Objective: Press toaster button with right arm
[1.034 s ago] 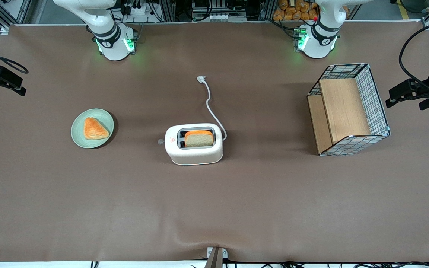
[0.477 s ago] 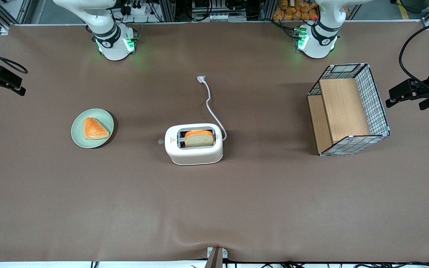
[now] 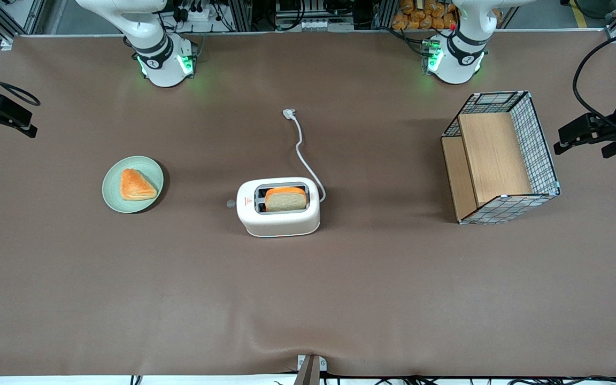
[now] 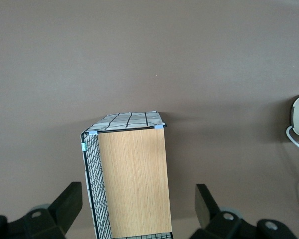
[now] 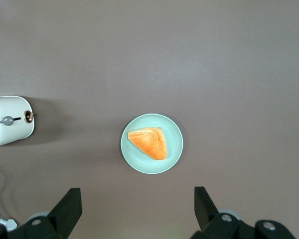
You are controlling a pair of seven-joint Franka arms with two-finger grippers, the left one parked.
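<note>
The gripper (image 5: 134, 209) is seen spread wide and empty, held high above the green plate (image 5: 152, 143) and its pastry (image 5: 148, 144), touching nothing. A broad stretch of bare brown table (image 3: 308, 299) is left between the plate and the toaster (image 3: 278, 207), which is set near the table's middle with bread (image 3: 285, 198) in a slot. The toaster button (image 3: 230, 203) is shown jutting from the short end wall facing the plate. The basket (image 3: 500, 158) is placed toward the parked arm's end. Nothing on the table is seen changed from a second ago.
</note>
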